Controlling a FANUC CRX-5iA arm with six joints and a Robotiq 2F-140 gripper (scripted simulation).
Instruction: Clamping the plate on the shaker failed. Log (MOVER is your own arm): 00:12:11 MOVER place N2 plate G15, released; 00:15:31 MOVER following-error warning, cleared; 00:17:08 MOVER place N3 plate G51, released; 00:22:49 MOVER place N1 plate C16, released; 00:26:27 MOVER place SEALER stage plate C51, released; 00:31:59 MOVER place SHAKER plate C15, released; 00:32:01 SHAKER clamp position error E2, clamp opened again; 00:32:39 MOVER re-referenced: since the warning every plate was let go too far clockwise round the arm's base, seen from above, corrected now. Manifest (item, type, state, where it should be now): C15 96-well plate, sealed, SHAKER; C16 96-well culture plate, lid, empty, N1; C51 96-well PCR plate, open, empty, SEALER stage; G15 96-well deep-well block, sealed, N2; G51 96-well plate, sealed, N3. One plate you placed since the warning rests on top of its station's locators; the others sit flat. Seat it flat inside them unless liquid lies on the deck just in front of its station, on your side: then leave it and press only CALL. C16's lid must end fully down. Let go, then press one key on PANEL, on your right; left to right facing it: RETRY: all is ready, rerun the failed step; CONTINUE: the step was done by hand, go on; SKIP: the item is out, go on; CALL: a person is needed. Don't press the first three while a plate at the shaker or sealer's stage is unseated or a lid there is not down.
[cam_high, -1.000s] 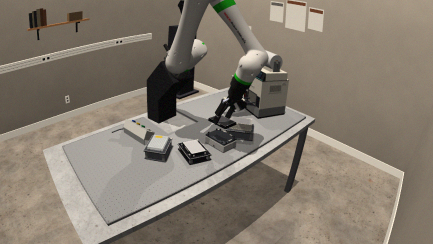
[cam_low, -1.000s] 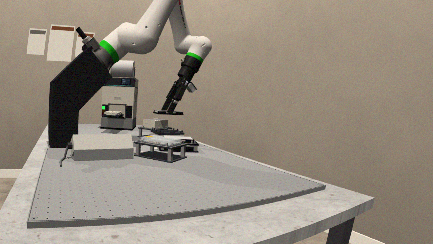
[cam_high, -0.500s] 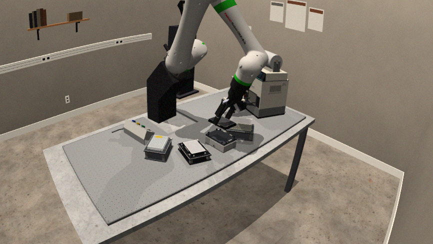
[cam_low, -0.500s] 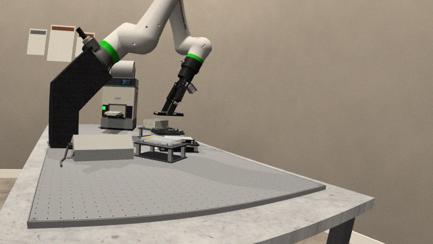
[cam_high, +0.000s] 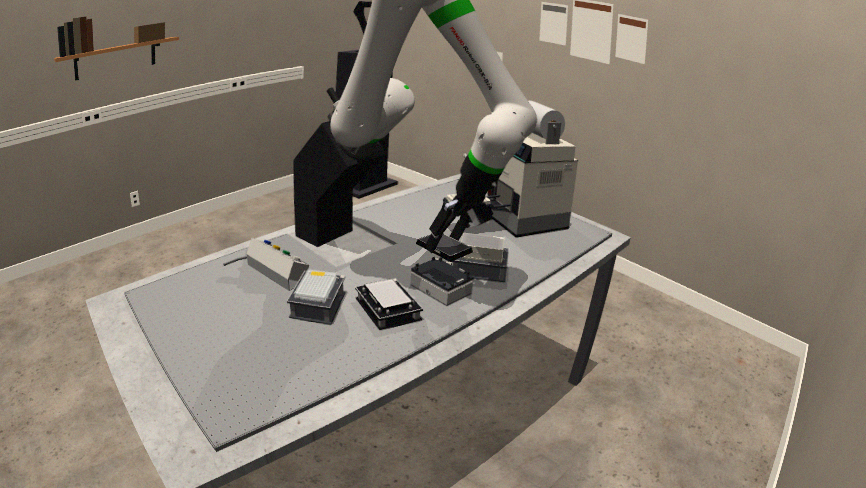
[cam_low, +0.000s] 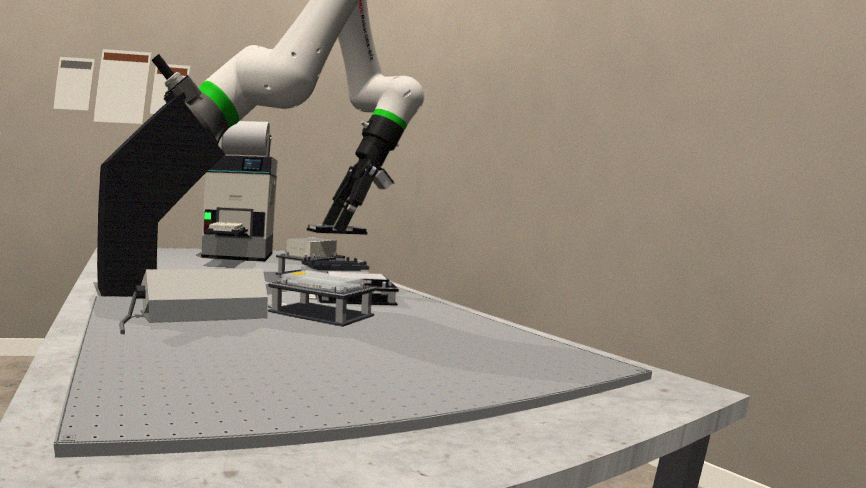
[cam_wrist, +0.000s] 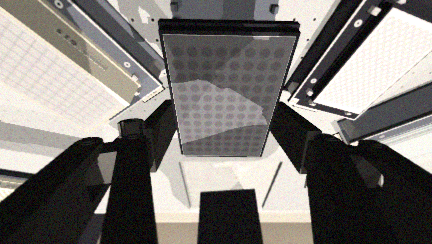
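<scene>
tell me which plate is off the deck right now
The dark sealed plate clamped in the hand, hanging above the shaker; every other plate rests on a station.

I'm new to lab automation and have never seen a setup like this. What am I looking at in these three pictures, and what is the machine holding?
This is one white robot arm on a black pedestal, standing on a table. One picture looks down from high up, one from the side at table level, and one from a camera on the arm's wrist. At the arm's tip, the gripper is shut on a flat dark plate, held in the air above a station. On the table are also several plates on stands, a box-shaped instrument, and a key panel.
</scene>
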